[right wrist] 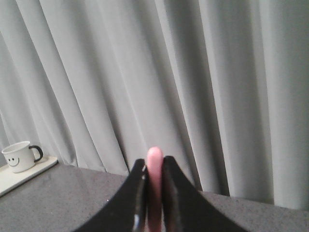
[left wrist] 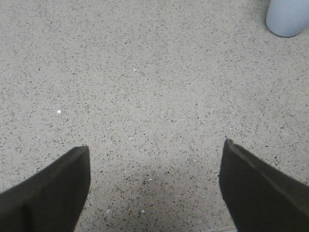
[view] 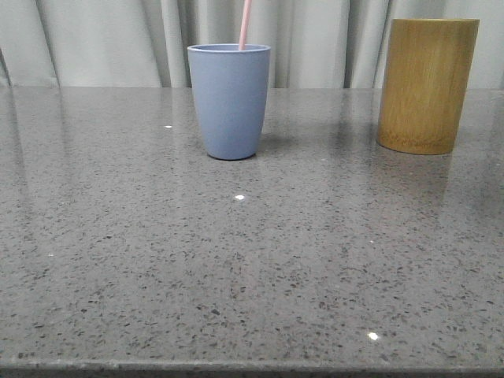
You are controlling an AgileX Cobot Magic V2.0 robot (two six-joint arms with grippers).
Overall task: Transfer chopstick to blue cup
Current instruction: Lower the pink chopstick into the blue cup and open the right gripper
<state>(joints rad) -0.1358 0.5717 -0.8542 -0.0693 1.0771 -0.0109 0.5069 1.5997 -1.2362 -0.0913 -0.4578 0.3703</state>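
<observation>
The chopstick [view: 245,24] stands near-vertical, lower end apparently inside the blue cup [view: 228,101]. The right hand [right wrist: 154,191] is clenched on it. The left hand [left wrist: 154,186] is released wide above the bench [left wrist: 145,87].

A grey speckled stone table [view: 252,268] stretches across the room, polished enough to carry small bright glints of overhead light and soft, smeared reflections of whatever hangs behind it. Its near edge runs straight along the bottom of the front view. Behind the far edge hangs a pale grey curtain [view: 102,39] in long vertical folds, closing off the whole back of the room. The folds catch light on their ridges and fall into shadow between. From the right wrist view, a white mug [right wrist: 19,155] with a smiley face and a dark handle stands on a pale tray [right wrist: 24,175] beside the curtain.
</observation>
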